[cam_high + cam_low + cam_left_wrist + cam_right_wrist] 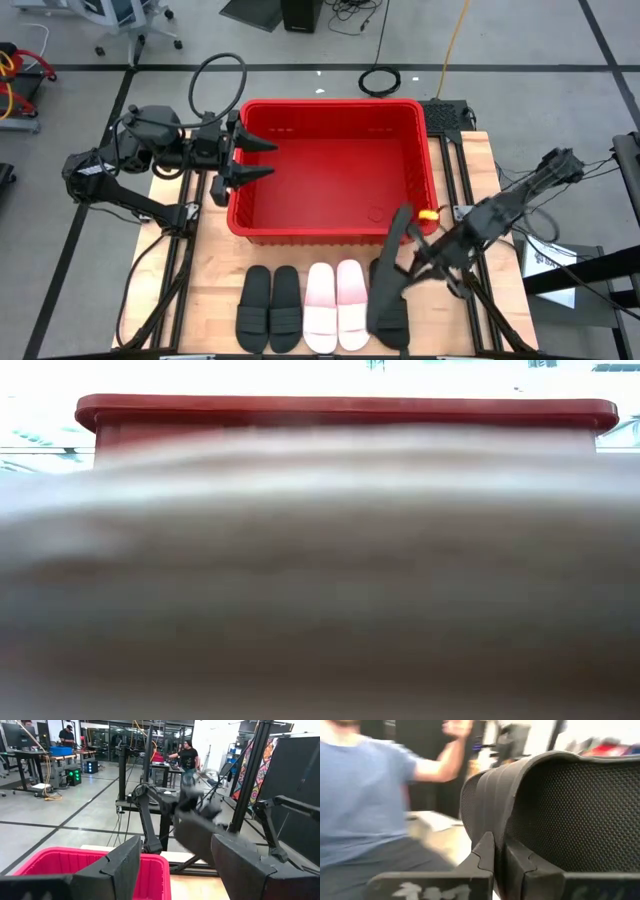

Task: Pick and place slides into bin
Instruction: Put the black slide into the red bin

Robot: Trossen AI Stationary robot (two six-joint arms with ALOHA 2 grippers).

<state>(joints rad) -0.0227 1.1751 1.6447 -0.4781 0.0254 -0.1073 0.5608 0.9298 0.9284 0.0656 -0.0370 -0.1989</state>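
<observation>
The right gripper (pixel 418 258) pinches a black slide (pixel 398 232) by its strap, lifted at the bin's (pixel 335 108) five o'clock corner. Next, I judge, it must swing over the rim and release. The left gripper (pixel 256 160) waits at nine o'clock, fingers spread.

Pale wooden desk (pixel 210 285) on a dark metal frame. Grey floor (pixel 520 90) crossed by dark lines. Coiled black cable (pixel 380 80) on the floor behind the desk, with a yellow cable (pixel 455 35) running beside it. White chair base (pixel 135 35) at far left. Person in a blue shirt (pixel 360 790), arm raised, close by. Person in a black shirt (pixel 189 756) at a distant workbench. Blue box (pixel 60 750) on a far bench.
</observation>
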